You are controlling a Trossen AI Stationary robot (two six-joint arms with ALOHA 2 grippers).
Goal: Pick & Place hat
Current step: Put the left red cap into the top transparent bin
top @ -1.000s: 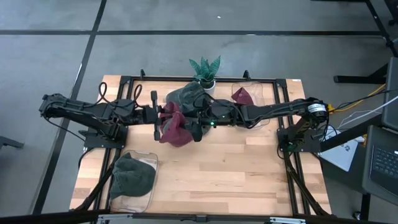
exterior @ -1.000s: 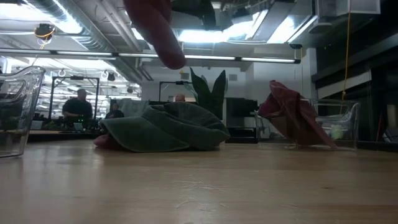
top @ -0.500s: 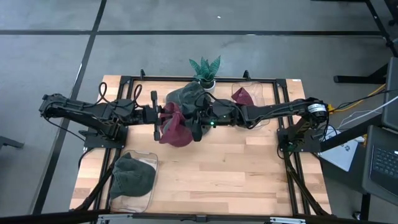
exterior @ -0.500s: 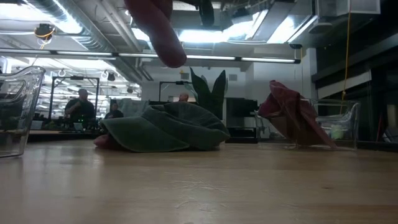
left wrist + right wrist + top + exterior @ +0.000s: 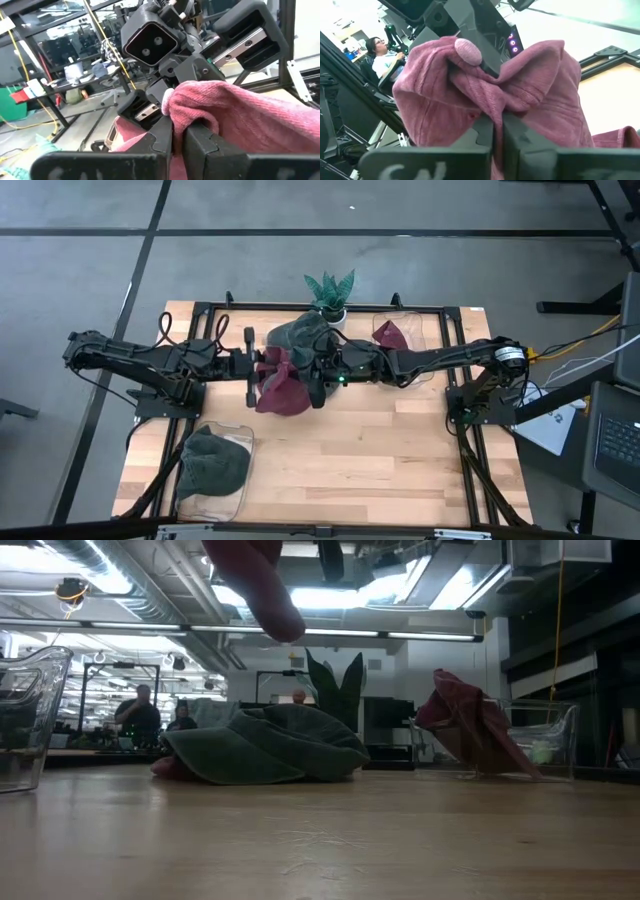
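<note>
So both arms meet over the middle of the bench (image 5: 330, 460) with a maroon hat (image 5: 281, 385) strung between them, held up off the wood. Left end effector (image 5: 258, 367) comes in from the left and has its fingers (image 5: 165, 137) pressed together on a fold of the hat. Right end effector (image 5: 312, 373) comes in from the right and is pinching the other side of the same hat; in the right wrist view the fabric bunches up right above its closed fingers (image 5: 482, 135). From table height you only see the bottom of the hat (image 5: 262, 585) dangling at the top of the picture, clear of the surface.

Just behind it, on the far side, a green hat (image 5: 298, 333) lies crumpled on the bench, next to a small potted plant (image 5: 330, 292). Another maroon hat (image 5: 391, 333) sits in a clear bin (image 5: 412, 320) at far right, and another green hat (image 5: 215, 463) is in a clear bin (image 5: 238, 495) at near left. A couple of people (image 5: 140, 712) are in the room beyond the bench.
</note>
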